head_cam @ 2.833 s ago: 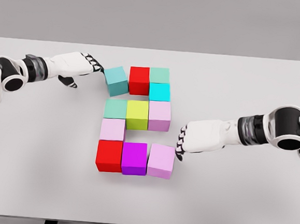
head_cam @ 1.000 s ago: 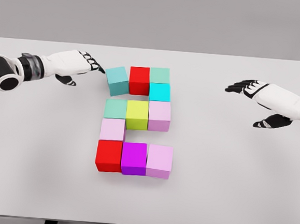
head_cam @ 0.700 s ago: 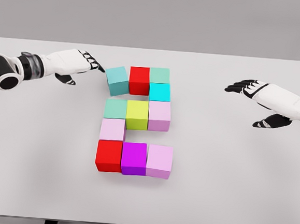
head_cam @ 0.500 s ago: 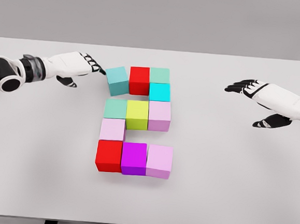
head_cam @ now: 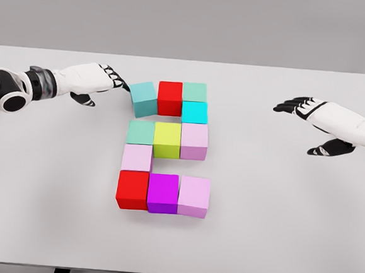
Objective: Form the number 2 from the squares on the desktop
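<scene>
Touching the teal cube point(head_cam: 142, 98) at its upper-left edge, left hand point(head_cam: 93, 79) fingertips point(head_cam: 118, 82) are held together, extended, gripping nothing. Cube sits slightly skewed, just beside the red cube point(head_cam: 170, 97). Right hand point(head_cam: 320, 119) is off to the right, fingers spread, well apart from the blocks.

The table point(head_cam: 276, 232) has a smooth, matt, pale grey top with no grain or sheen. The teal cube point(head_cam: 144, 99) at the left robot hand's point(head_cam: 95, 82) fingertips looks like matt, uniformly coloured plastic with clean, smooth faces, as do the red cube point(head_cam: 170, 97) just beyond it and the remaining blocks. Both the left and the right robot hand point(head_cam: 319, 125) show smooth white shells with a soft gloss, with darker black segments at the fingers point(head_cam: 114, 77) and joints.
</scene>
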